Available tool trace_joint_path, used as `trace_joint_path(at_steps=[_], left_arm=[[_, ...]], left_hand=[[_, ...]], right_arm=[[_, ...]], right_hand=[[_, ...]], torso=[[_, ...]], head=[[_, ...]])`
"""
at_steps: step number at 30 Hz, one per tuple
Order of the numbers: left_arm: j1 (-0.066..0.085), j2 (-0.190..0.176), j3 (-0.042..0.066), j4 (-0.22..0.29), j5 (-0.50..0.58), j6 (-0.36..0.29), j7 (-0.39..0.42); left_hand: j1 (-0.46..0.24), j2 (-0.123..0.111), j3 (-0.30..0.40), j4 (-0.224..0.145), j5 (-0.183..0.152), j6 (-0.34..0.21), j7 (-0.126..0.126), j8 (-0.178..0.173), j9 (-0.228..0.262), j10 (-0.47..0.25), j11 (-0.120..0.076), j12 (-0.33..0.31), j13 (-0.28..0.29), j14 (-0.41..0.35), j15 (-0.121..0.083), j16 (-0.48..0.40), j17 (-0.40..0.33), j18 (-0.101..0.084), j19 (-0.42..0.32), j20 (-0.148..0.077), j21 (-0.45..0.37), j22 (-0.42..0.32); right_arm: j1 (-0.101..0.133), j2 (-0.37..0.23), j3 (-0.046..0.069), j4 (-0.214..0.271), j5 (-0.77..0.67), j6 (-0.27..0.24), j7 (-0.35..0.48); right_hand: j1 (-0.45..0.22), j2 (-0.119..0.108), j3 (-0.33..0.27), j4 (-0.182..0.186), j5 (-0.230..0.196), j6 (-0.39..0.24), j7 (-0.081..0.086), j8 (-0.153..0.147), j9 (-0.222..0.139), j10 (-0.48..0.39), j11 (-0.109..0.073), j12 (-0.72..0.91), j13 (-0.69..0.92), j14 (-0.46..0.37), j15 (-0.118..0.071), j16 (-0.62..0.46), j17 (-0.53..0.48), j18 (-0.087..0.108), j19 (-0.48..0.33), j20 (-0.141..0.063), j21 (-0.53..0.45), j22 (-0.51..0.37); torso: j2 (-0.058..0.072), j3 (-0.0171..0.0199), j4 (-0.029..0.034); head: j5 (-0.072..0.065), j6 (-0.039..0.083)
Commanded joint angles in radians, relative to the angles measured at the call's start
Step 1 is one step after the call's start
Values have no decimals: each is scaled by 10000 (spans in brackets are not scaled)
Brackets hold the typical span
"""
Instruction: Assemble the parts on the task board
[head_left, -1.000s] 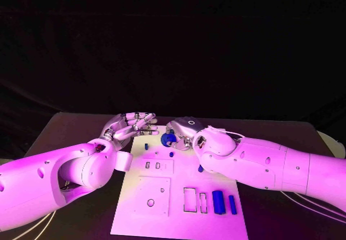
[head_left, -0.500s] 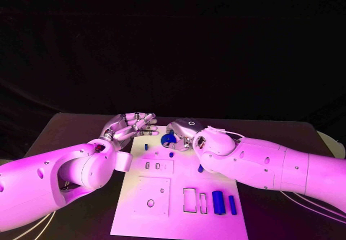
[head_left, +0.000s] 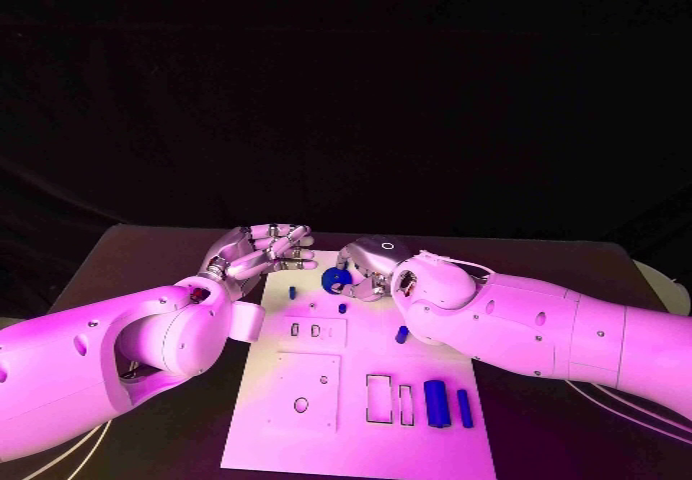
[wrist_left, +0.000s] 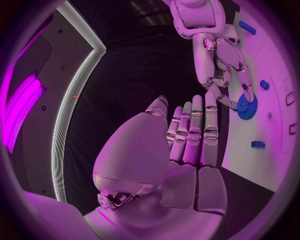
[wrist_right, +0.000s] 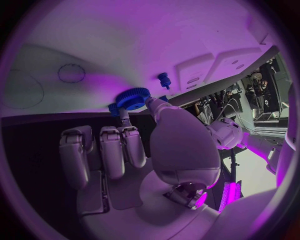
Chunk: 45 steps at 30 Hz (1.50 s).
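A white task board (head_left: 332, 425) lies lengthwise in the middle of the table. My right hand (head_left: 364, 270) hovers over its far end and pinches a blue gear (head_left: 336, 279) (wrist_left: 247, 106) (wrist_right: 132, 98) between thumb and a finger. My left hand (head_left: 261, 250) (wrist_left: 187, 142) floats just off the board's far left corner, fingers straight and together, holding nothing. Small blue pegs stand on the board near the gear (head_left: 293, 293) (head_left: 343, 310) (wrist_right: 165, 79). Two blue bars (head_left: 436, 403) (head_left: 464, 409) lie at the board's near right, beside rectangular slots (head_left: 381, 398).
A raised square plate with a round hole (head_left: 302, 392) occupies the board's near left. A smaller plate with two slots (head_left: 304, 331) sits above it. Another blue piece (head_left: 401, 335) lies by my right forearm. Black table (head_left: 137, 260) surrounds the board.
My right hand with the gear has shifted very slightly. The left hand stays in place.
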Motion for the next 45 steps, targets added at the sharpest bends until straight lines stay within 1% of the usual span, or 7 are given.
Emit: trace_joint_path(at_steps=[1,11,16,28,31,36,45], left_arm=[[20,8,9,15,19,137,64],[20,-69,9,6,19,114,65],[20,-99,9,13,19,108,61],[20,-151,8,94,19,139,63],[20,-156,8,103,19,132,55],[20,-151,7,112,19,135,50],[20,-145,7,95,19,142,39]], left_hand=[[-106,2,65,-10,-24,13,93,-45,-15,25,8,-51,-4,-21,48,-54,9,144,56,-22,-68,-16],[-106,2,65,-10,-24,13,93,-45,-15,25,8,-51,-4,-21,48,-54,9,144,56,-22,-68,-16],[-112,-1,71,-10,-24,6,98,-56,-19,18,13,-68,-5,-23,51,-63,17,144,58,-20,-78,-24],[-110,-8,74,-14,-25,5,97,-61,-21,19,13,-76,-4,-24,52,-69,21,144,60,-19,-84,-28],[-110,-8,74,-14,-25,5,97,-61,-21,19,13,-76,-4,-24,52,-69,21,144,60,-19,-84,-28],[-104,-12,79,-19,-25,10,93,-62,-21,26,11,-80,-3,-25,52,-75,26,144,62,-18,-90,-32],[-104,-12,79,-19,-25,10,93,-62,-21,26,11,-80,-3,-25,52,-75,26,144,62,-18,-90,-32]], right_arm=[[-38,-120,-20,52,56,-24,-12],[-11,-1083,12,1002,203,-969,29],[130,-1951,65,1742,635,-1260,270],[389,-4494,118,2518,2679,-446,2496],[360,-4983,117,2549,3065,-129,3032],[275,-5298,108,2395,3481,153,3474],[80,-5200,99,1853,3753,262,3686]], right_hand=[[12,135,72,-21,82,96,-14,36,15,373,-33,38,1865,1061,1,34,2635,-144,1046,8,44,2629],[41,143,119,-44,237,133,-34,20,19,386,-54,49,1877,1061,-21,34,2635,-144,1046,-15,44,2629],[54,115,119,-53,263,138,-37,13,19,389,-59,51,1879,1061,-26,34,2635,-144,1046,-21,44,2629],[1398,-312,463,-795,-226,273,-77,-125,17,457,-105,103,1941,1061,-85,34,2635,-144,1046,-84,44,2629],[1590,-385,521,-903,-199,176,-261,-226,-11,489,-243,128,1971,1061,-197,34,2635,-144,1046,-150,44,2629],[1612,-475,494,-918,-202,86,-303,-305,-30,490,-299,122,1966,1061,-270,34,2635,-144,1046,-227,44,2629],[1632,-550,385,-905,-225,-210,-105,-499,-69,458,-156,84,1928,1061,-164,34,2635,-144,1046,-202,44,2629]], torso=[[2,-1,-5],[-19,14,-69],[-42,61,-139],[-67,197,-356],[-49,236,-367],[-53,213,-360],[-56,174,-316]], head=[[5,2],[31,45],[48,83],[-14,97],[-55,117],[-153,89],[-186,22]])
